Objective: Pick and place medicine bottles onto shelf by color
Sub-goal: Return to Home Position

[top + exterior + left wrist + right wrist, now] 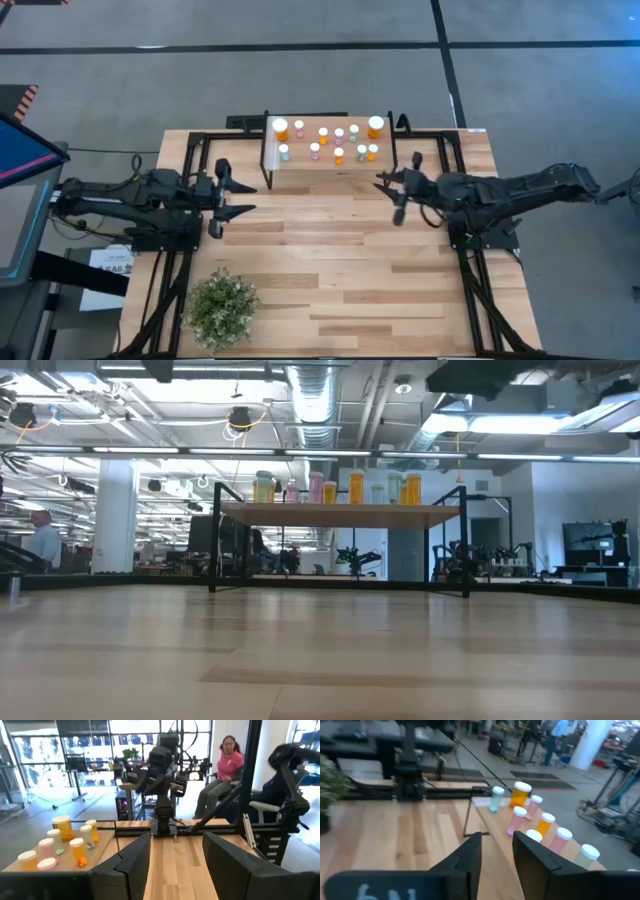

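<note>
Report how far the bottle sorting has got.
Done, it seems: the medicine bottles stand on the shelf, and none shows on the tabletop. In hand: nothing; the left gripper and right gripper hang open and empty near either end of the shelf. Left: probably only parking the arms.

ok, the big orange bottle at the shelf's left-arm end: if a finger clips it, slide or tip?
Likely tips: the big orange bottle stands upright, taller than wide, on the smooth plank shelf. Once down, its round body would probably roll. It looks like light plastic, so a light clip may shift it.
</note>
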Tool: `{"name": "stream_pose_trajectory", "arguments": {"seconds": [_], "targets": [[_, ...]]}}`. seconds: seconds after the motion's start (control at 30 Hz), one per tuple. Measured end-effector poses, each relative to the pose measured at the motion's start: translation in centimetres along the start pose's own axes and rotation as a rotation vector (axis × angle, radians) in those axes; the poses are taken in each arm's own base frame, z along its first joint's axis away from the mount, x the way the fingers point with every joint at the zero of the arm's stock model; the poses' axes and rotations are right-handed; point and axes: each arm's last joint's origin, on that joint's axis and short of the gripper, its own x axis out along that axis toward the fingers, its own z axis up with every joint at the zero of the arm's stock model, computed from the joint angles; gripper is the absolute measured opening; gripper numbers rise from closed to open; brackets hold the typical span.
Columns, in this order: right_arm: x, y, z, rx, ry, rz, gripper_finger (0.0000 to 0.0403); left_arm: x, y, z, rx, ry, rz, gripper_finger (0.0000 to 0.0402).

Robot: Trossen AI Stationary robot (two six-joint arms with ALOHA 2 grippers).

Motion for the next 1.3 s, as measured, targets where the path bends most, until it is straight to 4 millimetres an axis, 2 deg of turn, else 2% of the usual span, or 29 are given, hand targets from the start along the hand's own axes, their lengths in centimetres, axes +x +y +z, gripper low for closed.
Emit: {"name": "stream_pose_trajectory", "arguments": {"seconds": [0.27, 0.6, 0.7, 0.87, 0.97, 1.17, 1.3], "targets": [[-4.3, -0.9, -4.1, 0.056, -0.136, 0.174, 0.0071, -3.4, 0.2, -2.3, -0.029, -0.107, 0.002, 0.017], [-7.1, -2.1, -8.1, 0.093, -0.293, 0.231, 0.0012, -5.1, 0.5, -5.0, -0.019, -0.176, 0.088, 0.017], [-7.7, -2.3, -9.1, 0.075, -0.336, 0.257, 0.0006, -5.5, 0.5, -5.9, -0.018, -0.187, 0.095, 0.0163], [-8.1, -2.3, -10.9, 0.066, -0.38, 0.276, 0.001, -5.9, 0.5, -7.9, -0.04, -0.219, 0.084, 0.0123], [-8.0, -2.1, -12.1, 0.066, -0.381, 0.276, 0.0005, -5.6, 0.5, -9.1, -0.052, -0.225, 0.077, 0.0087], [-7.2, -1.5, -14.0, 0.063, -0.336, 0.285, 0.0005, -5.2, 0.4, -10.4, -0.059, -0.206, 0.068, 0.0011], [-7.1, -1.4, -14.4, 0.06, -0.307, 0.297, 0.0004, -4.9, 0.3, -11.3, -0.065, -0.215, 0.051, 0.0005]]}}
